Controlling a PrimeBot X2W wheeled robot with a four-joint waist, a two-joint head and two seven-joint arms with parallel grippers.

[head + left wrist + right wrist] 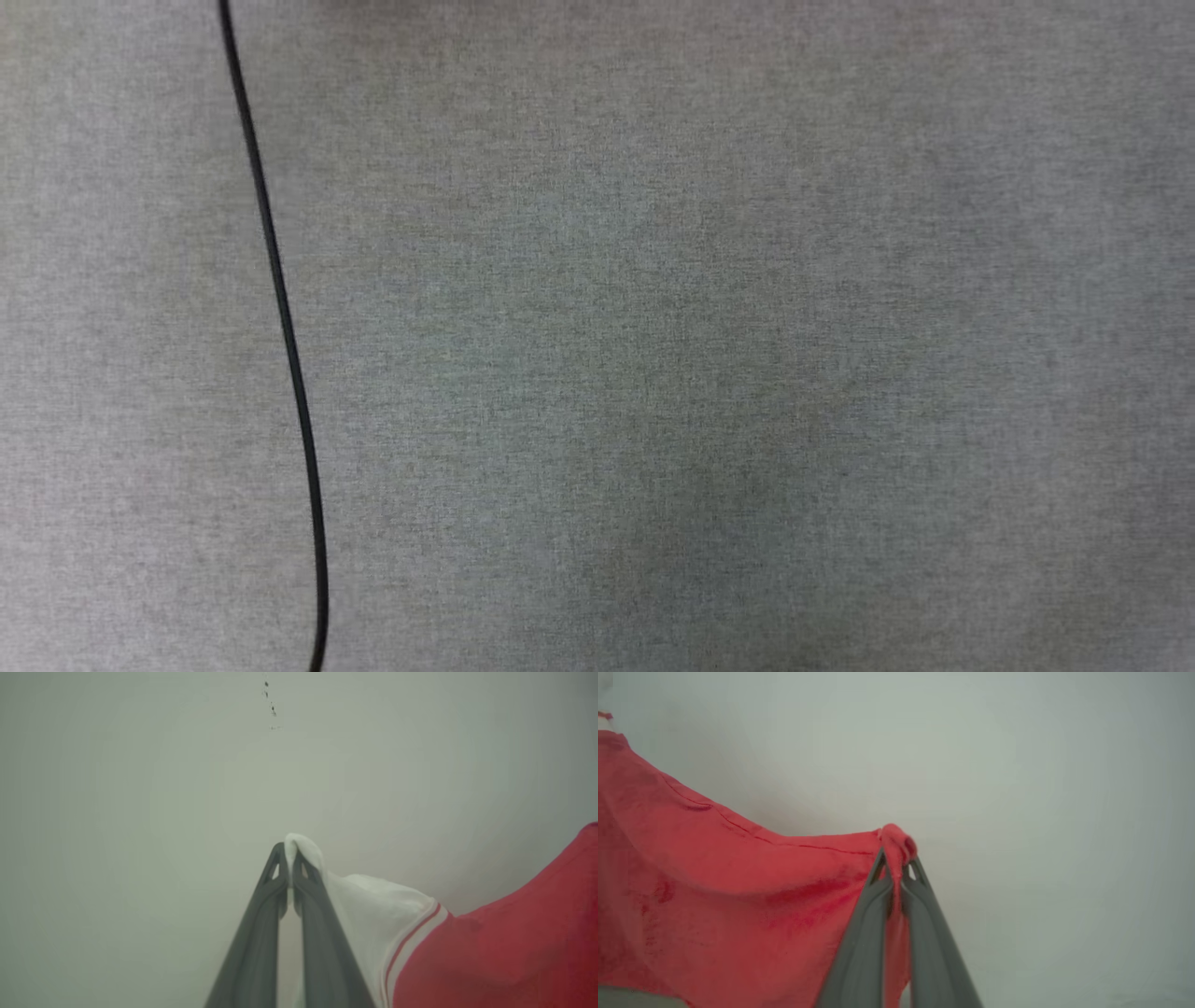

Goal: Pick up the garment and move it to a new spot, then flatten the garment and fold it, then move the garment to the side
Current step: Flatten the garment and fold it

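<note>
The left gripper (290,858) is clamped tight on the shirt (504,947), pinching a fold of its white sleeve (373,905) that pokes out just past the tips, while the red body spreads to that gripper's right. The right gripper (896,865) is pinched on a bunched red edge, with the cloth stretching away to its left. In the head view a black cable (280,308) runs down a grey cloth surface (700,327).

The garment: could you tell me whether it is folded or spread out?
Spread: the garment stretches between the left hand, pinching its white sleeve, and the right hand, pinching a red edge.
</note>
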